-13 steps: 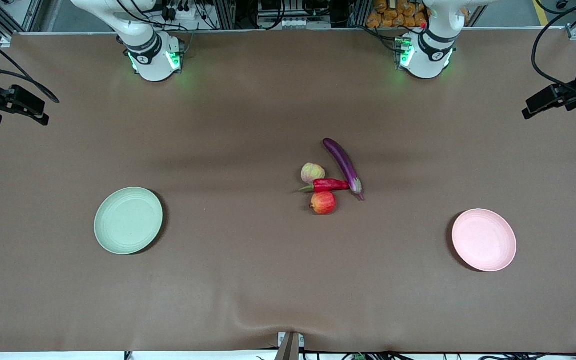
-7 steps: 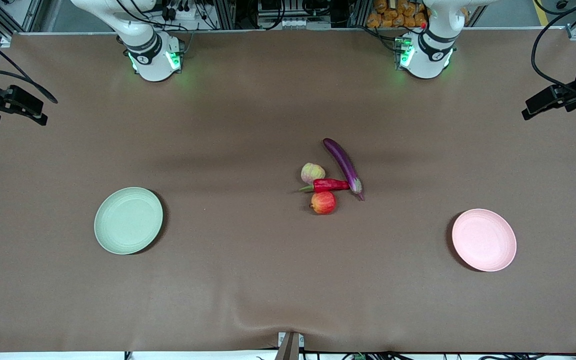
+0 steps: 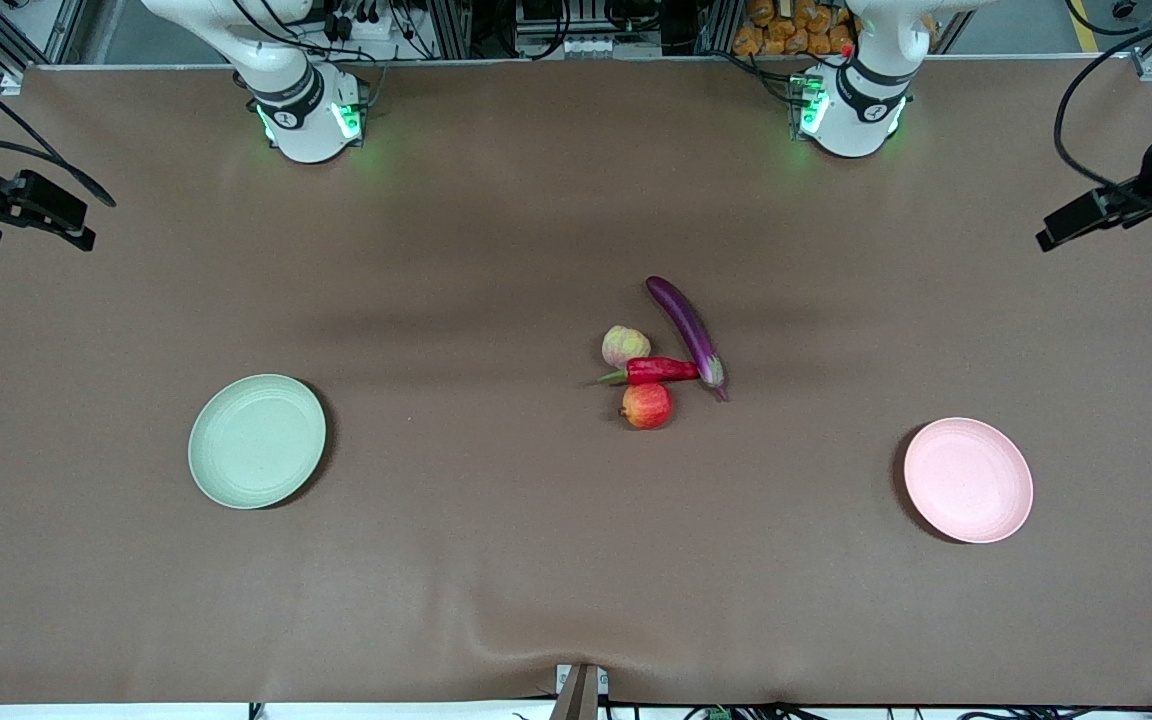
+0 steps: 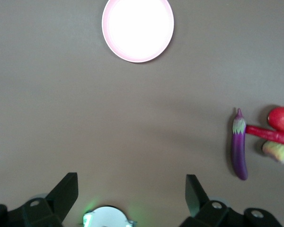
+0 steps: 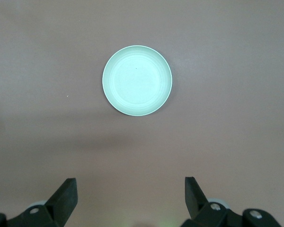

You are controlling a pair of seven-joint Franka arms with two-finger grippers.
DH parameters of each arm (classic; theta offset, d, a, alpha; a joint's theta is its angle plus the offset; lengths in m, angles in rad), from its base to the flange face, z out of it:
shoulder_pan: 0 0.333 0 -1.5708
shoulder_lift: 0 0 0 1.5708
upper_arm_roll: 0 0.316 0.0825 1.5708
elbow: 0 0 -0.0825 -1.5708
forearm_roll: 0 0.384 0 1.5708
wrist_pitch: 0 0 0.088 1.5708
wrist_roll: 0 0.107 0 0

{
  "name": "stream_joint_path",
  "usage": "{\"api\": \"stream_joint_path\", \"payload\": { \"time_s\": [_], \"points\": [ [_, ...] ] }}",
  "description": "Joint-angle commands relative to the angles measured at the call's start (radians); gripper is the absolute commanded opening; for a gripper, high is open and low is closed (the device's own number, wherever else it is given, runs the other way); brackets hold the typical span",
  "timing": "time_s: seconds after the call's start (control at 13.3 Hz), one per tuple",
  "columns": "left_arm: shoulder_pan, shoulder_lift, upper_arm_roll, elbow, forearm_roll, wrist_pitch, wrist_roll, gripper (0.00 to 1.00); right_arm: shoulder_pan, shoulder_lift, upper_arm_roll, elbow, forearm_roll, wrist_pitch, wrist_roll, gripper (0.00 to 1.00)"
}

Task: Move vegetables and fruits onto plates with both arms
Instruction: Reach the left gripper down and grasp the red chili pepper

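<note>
The purple eggplant [image 3: 687, 330], red chili pepper [image 3: 658, 371], red apple-like fruit [image 3: 647, 405] and pale yellow-green fruit [image 3: 624, 346] lie clustered at the table's middle. The eggplant [image 4: 239, 150], chili [image 4: 270, 134] and both fruits also show in the left wrist view. The mint green plate [image 3: 256, 441] [image 5: 137, 80] lies toward the right arm's end, the pink plate [image 3: 968, 480] [image 4: 137, 28] toward the left arm's end; both are empty. My left gripper [image 3: 1051, 230] [image 4: 131, 189] and right gripper [image 3: 86, 225] [image 5: 131, 189] are open and empty, high over the table's two ends.
The brown table cloth [image 3: 496, 560] covers the whole table. The arm bases [image 3: 308, 115] [image 3: 851, 110] with green lights stand along the edge farthest from the front camera. A small bracket [image 3: 581, 690] sits at the nearest edge.
The left gripper has shifted slightly over its end of the table; the right gripper has barely moved. The produce and plates have not moved.
</note>
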Motion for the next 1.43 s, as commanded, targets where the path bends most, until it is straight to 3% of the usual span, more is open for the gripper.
{"api": "stream_joint_path", "payload": {
  "time_s": [0.0, 0.3, 0.53, 0.9, 1.35],
  "points": [
    [-0.009, 0.081, -0.031, 0.015, -0.011, 0.048, -0.126, 1.00, -0.017, -0.015, 0.013, -0.017, 0.017, 0.003, -0.018, 1.00],
    [-0.040, 0.213, -0.095, 0.007, -0.012, 0.177, -0.308, 1.00, -0.016, -0.015, 0.017, -0.015, 0.017, 0.004, -0.018, 1.00],
    [-0.123, 0.287, -0.101, 0.004, -0.011, 0.247, -0.503, 1.00, -0.019, -0.013, 0.017, -0.017, 0.017, 0.003, -0.018, 1.00],
    [-0.256, 0.393, -0.101, -0.006, -0.011, 0.350, -0.925, 1.00, -0.028, -0.001, 0.015, -0.015, 0.017, -0.003, -0.019, 1.00],
    [-0.403, 0.506, -0.100, -0.089, -0.009, 0.577, -1.474, 1.00, -0.034, 0.017, 0.012, -0.014, 0.017, -0.005, -0.018, 1.00]
  ]
}}
